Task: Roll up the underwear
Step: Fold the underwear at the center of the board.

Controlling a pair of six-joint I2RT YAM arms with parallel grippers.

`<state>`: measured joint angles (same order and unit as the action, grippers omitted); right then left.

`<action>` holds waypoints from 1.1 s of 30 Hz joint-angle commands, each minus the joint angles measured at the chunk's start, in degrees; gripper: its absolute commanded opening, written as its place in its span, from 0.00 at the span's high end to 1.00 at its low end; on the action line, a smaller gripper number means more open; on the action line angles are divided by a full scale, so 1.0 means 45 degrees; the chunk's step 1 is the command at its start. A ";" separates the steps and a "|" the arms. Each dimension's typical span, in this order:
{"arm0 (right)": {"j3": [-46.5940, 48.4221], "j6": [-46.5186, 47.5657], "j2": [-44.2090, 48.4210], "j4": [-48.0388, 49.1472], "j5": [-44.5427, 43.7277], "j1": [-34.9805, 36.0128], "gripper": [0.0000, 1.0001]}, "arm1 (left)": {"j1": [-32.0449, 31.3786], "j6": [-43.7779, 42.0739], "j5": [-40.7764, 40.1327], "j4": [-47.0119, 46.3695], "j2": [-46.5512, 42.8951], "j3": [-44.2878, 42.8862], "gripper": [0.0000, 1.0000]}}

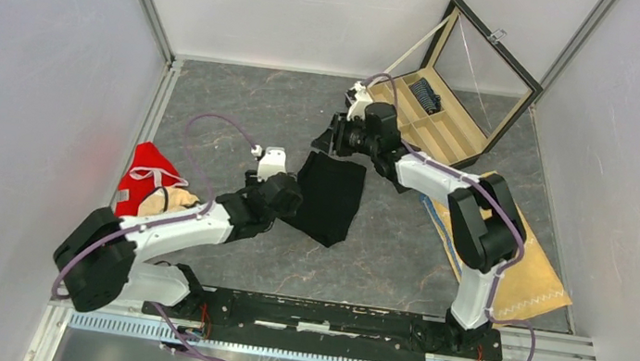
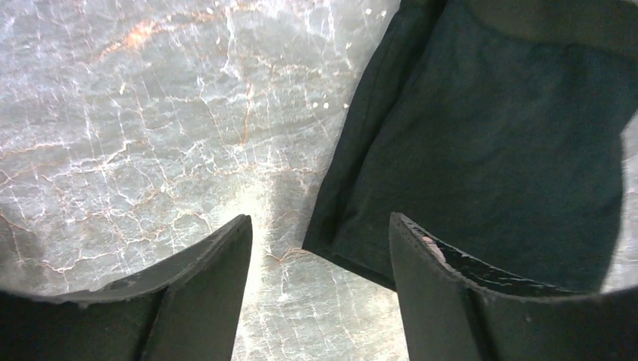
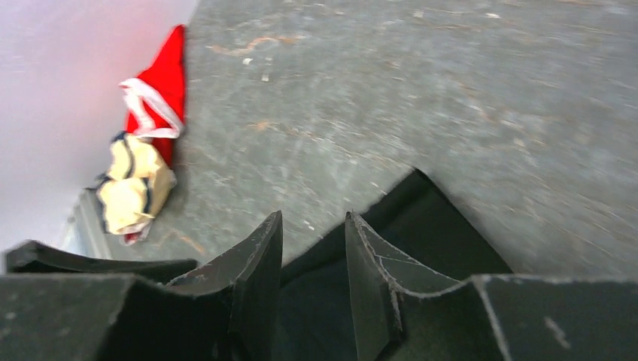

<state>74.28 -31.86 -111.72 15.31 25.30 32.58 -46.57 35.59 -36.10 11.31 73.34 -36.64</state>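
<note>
1. Left gripper (image 2: pixel 320 226) hangs low over the table (image 1: pixel 242 105) with its jaws spread wide and nothing held
2. Its wrist view shows one finger (image 2: pixel 203 293) over bare marbled surface and the other over the near edge of the black underwear (image 1: pixel 330 199); a corner of the fabric lies in the gap between them
3. The right gripper (image 3: pixel 312 222) is at the far left corner of the same garment, its arm reaching in from the right
4. Its fingers stand only a narrow gap apart, with dark fabric in the lower part of that gap; the view is blurred, and I cannot tell whether they pinch the cloth
5. The black underwear lies flat and unrolled in the middle of the table, between the two grippers
6. At the far right corner stands a black-framed case (image 1: pixel 453 137) with a tan lining, divided into compartments, its glass lid (image 1: pixel 485 71) propped up and open
7. One dark striped roll (image 1: pixel 426 95) sits in a compartment toward the back of the case, beside the lid's hinge side
8. A tan cloth (image 1: pixel 525 263) with white zigzag stitching lies flat at the right, partly under the right arm
9. By the left wall, well apart from the case, a red garment (image 1: pixel 147 172) with white trim lies bunched against a cream piece (image 1: pixel 166 202) edged in dark
</note>
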 commanded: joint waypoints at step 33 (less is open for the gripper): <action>-0.4872 0.2803 0.5726 -0.4081 -0.5830 -0.0082 0.38 | 0.2028 0.0629 0.5769 -0.2800 0.0892 0.2279 0.59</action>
<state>52.03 -20.05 -88.33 -2.96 1.19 32.14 -36.88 35.94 -11.77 -1.52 78.13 -29.87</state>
